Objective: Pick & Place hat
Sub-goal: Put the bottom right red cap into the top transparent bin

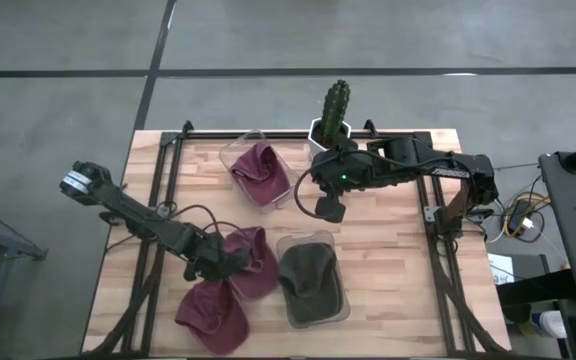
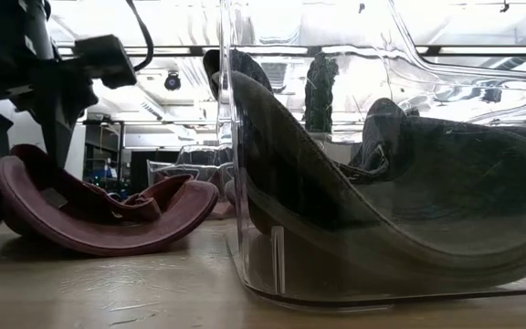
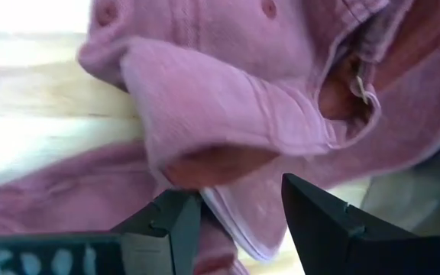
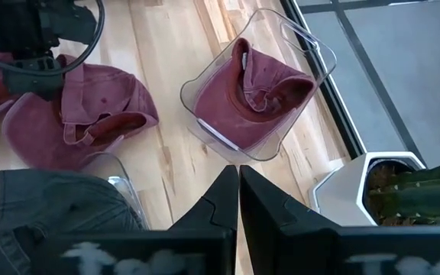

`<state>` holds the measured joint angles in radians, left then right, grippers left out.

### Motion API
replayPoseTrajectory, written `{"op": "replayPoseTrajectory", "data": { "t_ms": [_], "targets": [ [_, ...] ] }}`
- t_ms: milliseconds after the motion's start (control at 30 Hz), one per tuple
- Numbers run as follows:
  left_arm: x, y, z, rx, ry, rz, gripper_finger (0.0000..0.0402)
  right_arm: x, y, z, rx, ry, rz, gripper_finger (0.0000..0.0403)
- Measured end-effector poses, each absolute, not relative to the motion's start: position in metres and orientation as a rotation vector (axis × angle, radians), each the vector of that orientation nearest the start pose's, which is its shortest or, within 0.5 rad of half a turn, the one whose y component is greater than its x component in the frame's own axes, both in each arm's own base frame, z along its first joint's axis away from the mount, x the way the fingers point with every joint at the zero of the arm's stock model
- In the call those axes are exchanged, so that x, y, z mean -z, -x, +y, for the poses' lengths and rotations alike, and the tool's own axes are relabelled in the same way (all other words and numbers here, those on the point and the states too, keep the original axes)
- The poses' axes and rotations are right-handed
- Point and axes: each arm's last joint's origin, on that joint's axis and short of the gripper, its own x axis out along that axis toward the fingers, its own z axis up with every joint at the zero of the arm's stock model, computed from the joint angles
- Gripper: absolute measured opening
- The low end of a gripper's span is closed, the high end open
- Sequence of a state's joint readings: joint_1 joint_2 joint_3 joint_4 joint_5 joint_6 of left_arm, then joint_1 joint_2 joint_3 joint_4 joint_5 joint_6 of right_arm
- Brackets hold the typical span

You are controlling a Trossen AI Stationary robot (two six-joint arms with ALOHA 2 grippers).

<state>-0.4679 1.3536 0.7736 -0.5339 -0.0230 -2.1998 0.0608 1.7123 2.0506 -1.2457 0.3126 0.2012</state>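
Left gripper (image 1: 220, 264): low over the wooden slatted table (image 1: 388, 290), fingers (image 3: 163, 225) spread, with a fold of fabric in the gap between them; no clamping shows.
Maroon cotton cap (image 1: 253, 260): directly at the left gripper, lying on the table and rumpled, its brim and strap just ahead of the fingertips.
Second maroon cap (image 1: 211, 315): just beside the left gripper, on the table's near side.
Dark grey cap (image 1: 310, 283): inside a clear plastic bin (image 1: 340, 312), close beyond the left gripper.
Right gripper (image 1: 330, 208): raised above the table, fingers pressed together, holding nothing.
Third maroon cap (image 4: 254, 95): in another clear plastic bin (image 4: 319, 53), near the right gripper.
Green cactus in a white pot (image 1: 334, 110): just behind the right gripper.
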Motion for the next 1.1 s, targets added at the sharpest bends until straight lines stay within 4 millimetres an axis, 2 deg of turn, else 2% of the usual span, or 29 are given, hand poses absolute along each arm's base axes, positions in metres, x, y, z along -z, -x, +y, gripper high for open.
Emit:
{"op": "replayPoseTrajectory", "data": {
  "t_ms": [100,167,333,367,500,700,1100],
  "targets": [
    [-0.186,-0.216,-0.108,-0.920,1.642,0.973,0.0167,-0.428,-0.327,0.011,0.322,-0.018,0.865,0.0009],
    [-0.184,-0.215,-0.107,-0.922,1.640,0.974,0.0144,-0.428,-0.327,0.011,0.322,-0.018,0.865,0.0009],
    [-0.183,-0.214,-0.107,-0.907,1.610,0.976,0.0025,-0.428,-0.327,0.011,0.322,-0.018,0.865,0.0009],
    [-0.183,-0.214,-0.106,-0.904,1.600,0.981,0.0017,-0.428,-0.327,0.011,0.323,-0.018,0.865,0.0009],
    [-0.184,-0.213,-0.105,-0.897,1.576,0.991,0.0009,-0.428,-0.327,0.010,0.327,-0.022,0.863,0.0009],
    [-0.209,-0.212,-0.101,-0.857,1.558,0.873,0.0008,-0.428,-0.327,0.009,0.332,-0.023,0.862,0.0009],
    [-0.279,-0.188,-0.085,-0.846,1.482,0.678,0.0007,-0.428,-0.327,0.003,0.394,-0.011,0.850,0.0009]
  ]
}}
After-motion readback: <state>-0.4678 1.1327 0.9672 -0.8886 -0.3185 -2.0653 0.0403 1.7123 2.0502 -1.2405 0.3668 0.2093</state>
